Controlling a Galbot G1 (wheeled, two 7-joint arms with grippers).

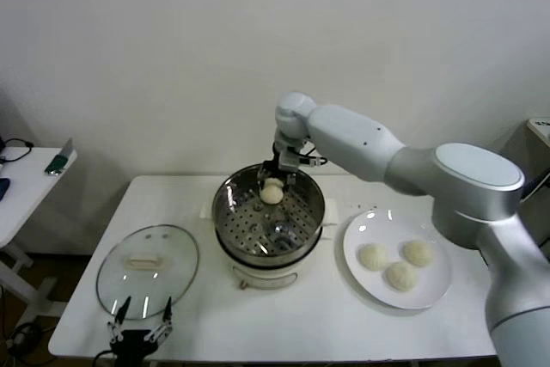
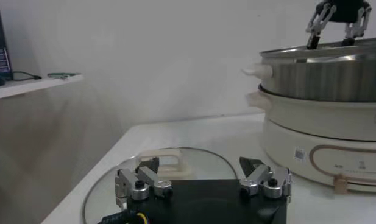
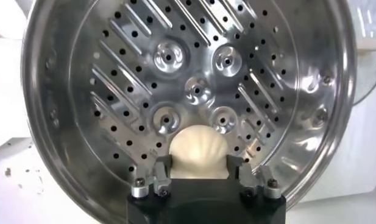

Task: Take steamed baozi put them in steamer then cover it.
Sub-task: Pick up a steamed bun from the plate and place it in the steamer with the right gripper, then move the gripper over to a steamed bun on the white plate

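Observation:
The steamer [image 1: 225,212] stands mid-table, a shiny steel pot with a perforated tray [image 3: 114,91] on a white base [image 2: 322,128]. My right gripper [image 1: 273,180] reaches down into it at the far side and is opening around one cream-white baozi [image 1: 271,192], which sits on the tray. In the right wrist view the baozi [image 3: 197,149] fills the gap between the two fingers of the gripper [image 3: 198,161], and both touch its sides. Three more baozi [image 1: 397,262] lie on the white plate [image 1: 352,251]. My left gripper [image 1: 143,307] waits open at the table's front left edge.
The glass lid [image 1: 146,259] with its cream handle [image 2: 160,159] lies flat on the table left of the steamer, just beyond the left gripper [image 2: 198,164]. A white side table [image 1: 26,178] stands at the far left. The wall runs behind the table.

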